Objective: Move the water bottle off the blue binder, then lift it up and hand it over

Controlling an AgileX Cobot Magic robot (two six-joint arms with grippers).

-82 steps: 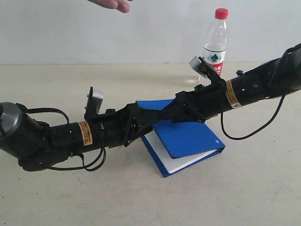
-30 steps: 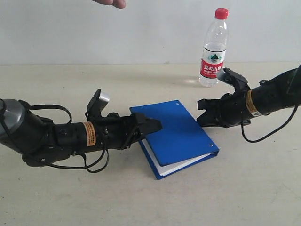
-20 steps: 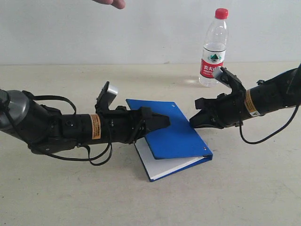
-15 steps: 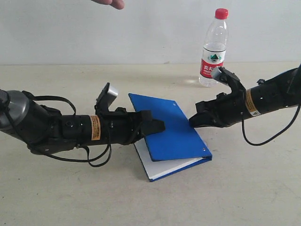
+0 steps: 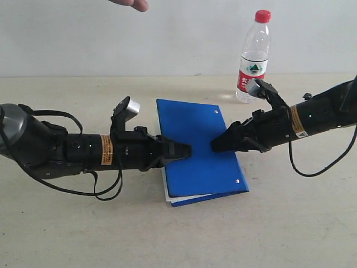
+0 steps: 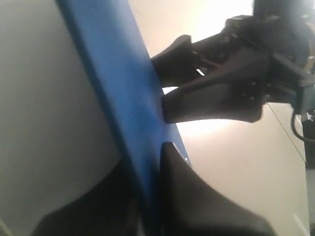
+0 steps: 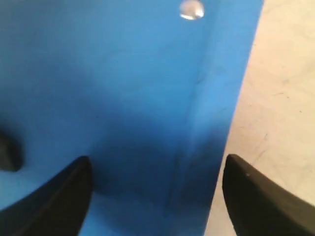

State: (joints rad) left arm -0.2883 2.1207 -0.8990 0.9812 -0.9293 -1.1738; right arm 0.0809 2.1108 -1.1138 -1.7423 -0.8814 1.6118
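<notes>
The water bottle [image 5: 255, 56] stands upright on the worktop [image 5: 290, 223], off the blue binder [image 5: 195, 125] and just beyond its far corner, so treat the first step as done. You are now at the lift. The left end effector [image 5: 184, 151] is clamped on the binder edge on its own side. The right end effector [image 5: 218, 146] rests over the cover, jaws apart. Next, close it on the opposite edge, raise the binder level, and present it toward the hand [image 5: 131, 4]
</notes>
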